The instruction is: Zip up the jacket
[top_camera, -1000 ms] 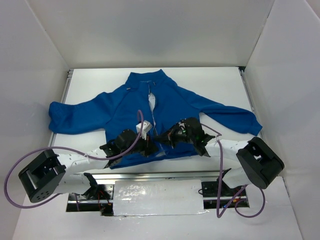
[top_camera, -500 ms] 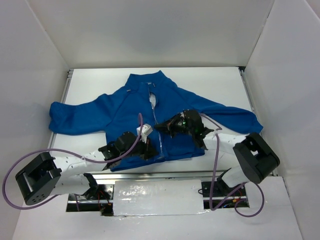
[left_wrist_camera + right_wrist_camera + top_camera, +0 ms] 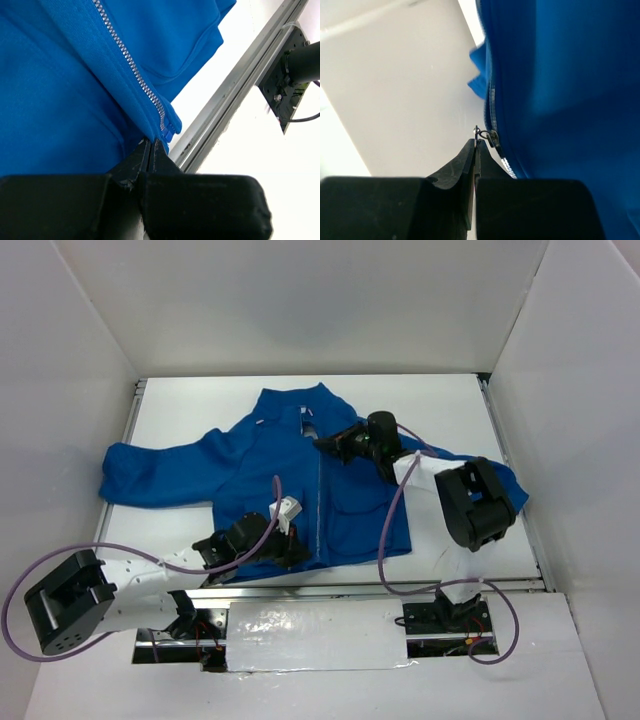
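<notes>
Lying flat on the white counter (image 3: 200,400), the blue jacket (image 3: 250,465) has its collar (image 3: 295,398) at the far side and its hem at the near side. One sleeve (image 3: 150,475) reaches out to the left. The other sleeve goes to the right, and the right arm (image 3: 470,505) hides part of it.

A pale zipper (image 3: 319,500) runs straight down the middle of the jacket front. From the hem up to the chest the two sides sit together. Above that, near the collar, a small pale gap shows between them.

The left end effector (image 3: 150,142) is at the near edge of the jacket. Its two fingers are pressed tight together, pinching the blue cloth right at the bottom end of the zipper. The zipper teeth run up and away from the fingertips in the left wrist view. A gray metal rail (image 3: 230,95) lies just beside the hem there.

The right end effector (image 3: 475,142) is far up the jacket, close to the collar. Its fingers are squeezed together on the zipper pull (image 3: 479,133), a tiny metal piece. The pull hangs from the slider, which sits on the edge of the blue cloth. White counter shows to the left of it in the right wrist view.

Purple cables (image 3: 385,540) loop from both arms over the near part of the jacket.
</notes>
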`<action>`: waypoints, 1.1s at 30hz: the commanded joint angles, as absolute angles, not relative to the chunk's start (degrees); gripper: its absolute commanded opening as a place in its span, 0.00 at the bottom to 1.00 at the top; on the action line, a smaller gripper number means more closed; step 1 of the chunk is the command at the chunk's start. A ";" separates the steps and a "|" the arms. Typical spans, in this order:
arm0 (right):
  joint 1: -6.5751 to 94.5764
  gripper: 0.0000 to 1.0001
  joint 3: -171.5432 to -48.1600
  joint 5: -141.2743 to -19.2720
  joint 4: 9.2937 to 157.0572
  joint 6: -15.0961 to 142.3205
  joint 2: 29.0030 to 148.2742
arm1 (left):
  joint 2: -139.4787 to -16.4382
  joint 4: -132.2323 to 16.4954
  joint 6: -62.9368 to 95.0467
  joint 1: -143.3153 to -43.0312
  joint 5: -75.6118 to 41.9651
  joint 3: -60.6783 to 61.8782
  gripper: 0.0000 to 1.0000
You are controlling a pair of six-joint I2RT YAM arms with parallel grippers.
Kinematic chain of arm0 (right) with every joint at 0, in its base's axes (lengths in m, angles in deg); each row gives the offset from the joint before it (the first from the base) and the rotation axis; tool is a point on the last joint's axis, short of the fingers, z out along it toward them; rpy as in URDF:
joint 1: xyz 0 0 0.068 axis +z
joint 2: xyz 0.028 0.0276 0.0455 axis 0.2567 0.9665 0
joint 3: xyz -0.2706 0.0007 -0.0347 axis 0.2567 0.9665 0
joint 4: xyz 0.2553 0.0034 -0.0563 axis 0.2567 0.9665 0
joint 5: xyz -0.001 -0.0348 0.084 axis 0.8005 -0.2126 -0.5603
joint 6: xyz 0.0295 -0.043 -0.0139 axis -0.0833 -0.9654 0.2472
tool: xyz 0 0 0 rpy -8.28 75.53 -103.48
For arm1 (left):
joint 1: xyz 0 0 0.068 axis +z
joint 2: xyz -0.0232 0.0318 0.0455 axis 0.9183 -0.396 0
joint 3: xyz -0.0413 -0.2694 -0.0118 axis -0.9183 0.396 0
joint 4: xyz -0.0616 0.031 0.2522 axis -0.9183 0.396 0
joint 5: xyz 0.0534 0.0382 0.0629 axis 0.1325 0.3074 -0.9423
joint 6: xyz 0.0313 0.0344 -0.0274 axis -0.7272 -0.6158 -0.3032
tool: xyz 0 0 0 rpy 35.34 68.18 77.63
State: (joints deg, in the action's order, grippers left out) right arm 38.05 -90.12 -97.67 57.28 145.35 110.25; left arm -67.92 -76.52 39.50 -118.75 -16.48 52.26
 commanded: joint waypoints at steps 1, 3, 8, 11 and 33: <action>33.87 0.00 -97.49 -95.22 55.95 143.37 113.54 | -66.54 -73.96 41.12 -120.64 -13.22 53.70 0.00; 32.11 0.00 -100.91 -95.31 57.34 142.93 116.17 | -66.10 -73.78 41.48 -120.90 -13.83 53.96 0.00; 28.42 0.00 -107.06 -96.36 57.89 141.88 119.88 | -64.96 -72.82 42.53 -121.17 -15.24 54.13 0.00; 25.87 0.00 -109.18 -98.20 56.31 141.79 121.99 | -64.08 -73.25 44.28 -121.34 -16.82 54.84 0.00; 13.31 0.00 -131.05 -101.55 74.22 131.60 123.66 | -56.17 -69.40 60.10 -123.28 -34.48 63.10 0.00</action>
State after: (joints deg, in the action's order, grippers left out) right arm 16.76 -124.67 -103.13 76.67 133.31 124.22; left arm -56.88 -74.29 56.44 -122.55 -31.54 61.63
